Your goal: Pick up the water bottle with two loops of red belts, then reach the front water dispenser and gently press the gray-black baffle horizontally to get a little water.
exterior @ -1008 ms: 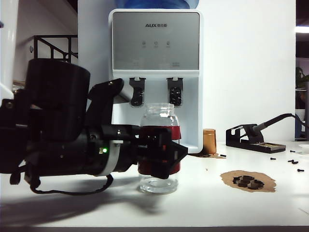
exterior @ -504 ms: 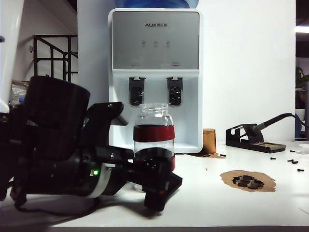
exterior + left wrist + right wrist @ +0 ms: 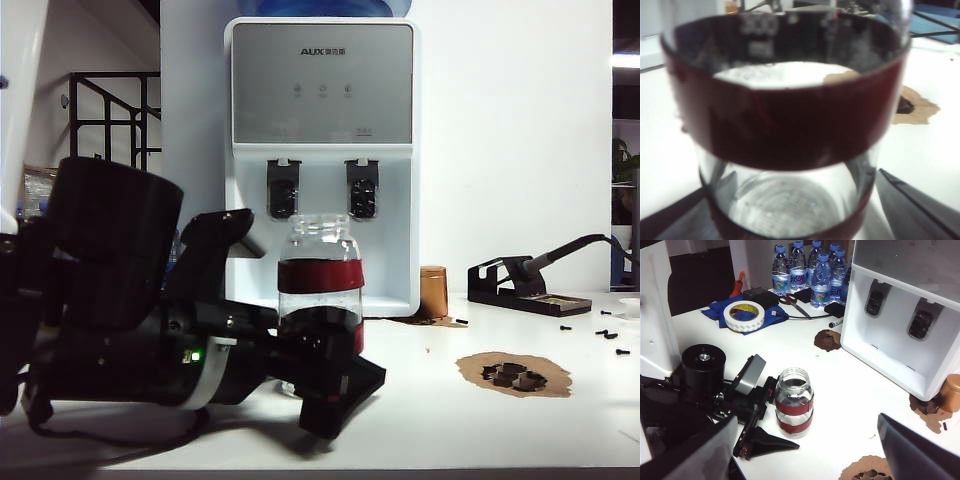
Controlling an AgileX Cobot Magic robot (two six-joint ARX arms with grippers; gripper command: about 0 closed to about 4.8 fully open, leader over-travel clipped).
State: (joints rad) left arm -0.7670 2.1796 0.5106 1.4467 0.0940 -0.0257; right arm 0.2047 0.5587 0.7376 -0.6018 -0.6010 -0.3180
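We see water bottle [image 3: 319,285] upright on table [image 3: 520,420], in front of water dispenser [image 3: 322,150]. Left gripper [image 3: 335,385] low around its base, jaws released, no grip. Right gripper [image 3: 805,452] open, well apart above table.

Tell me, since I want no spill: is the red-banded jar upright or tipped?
Upright. The water bottle stands on its base on the table, mouth up, between the open fingers of the left tool; the right tool hangs above.

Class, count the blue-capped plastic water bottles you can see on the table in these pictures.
6 blue-capped bottles, clustered at the table's far edge beside the water dispenser, behind the tape roll. Only the right wrist view shows them; more may be hidden behind.
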